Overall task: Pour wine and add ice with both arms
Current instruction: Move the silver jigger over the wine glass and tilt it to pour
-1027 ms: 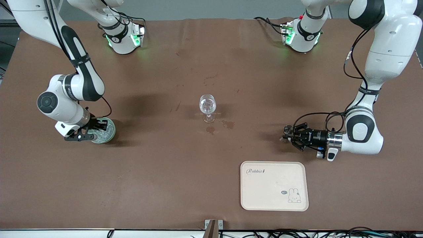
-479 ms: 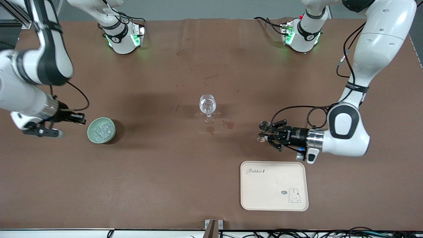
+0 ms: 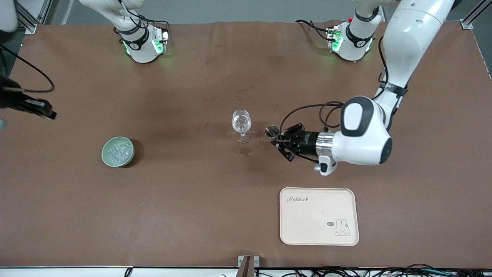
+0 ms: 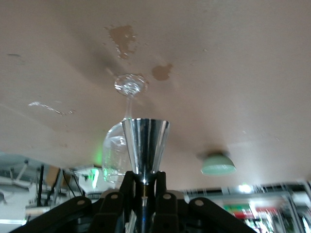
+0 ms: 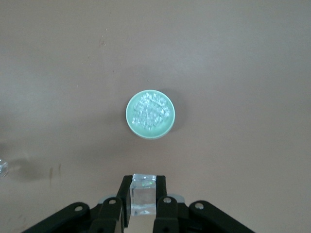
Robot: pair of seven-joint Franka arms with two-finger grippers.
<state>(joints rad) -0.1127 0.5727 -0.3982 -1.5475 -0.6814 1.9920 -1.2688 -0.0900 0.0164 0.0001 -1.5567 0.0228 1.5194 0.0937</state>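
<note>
A clear stemmed glass (image 3: 241, 123) stands upright mid-table. My left gripper (image 3: 277, 138) hovers beside it toward the left arm's end, shut on the stem of a small metal cup (image 3: 272, 131). In the left wrist view the cup (image 4: 145, 143) sits upright in that gripper (image 4: 144, 180), close to the glass (image 4: 116, 155). Wine is out of view; the cup's inside is hidden. My right gripper (image 3: 48, 112) is raised high by the right arm's end. In the right wrist view this gripper (image 5: 144, 190) is shut on an ice cube (image 5: 144, 196), above the green bowl (image 5: 132, 127) of ice (image 5: 150, 110).
The green bowl (image 3: 105, 158) sits toward the right arm's end. A cream tray (image 3: 319, 216) lies nearer the camera toward the left arm's end. Wet stains (image 3: 245, 151) mark the brown table beside the glass's foot.
My left gripper carried the metal cup across the table up to the glass. My right gripper rose out of the bowl with an ice cube and swung toward the table's end.
</note>
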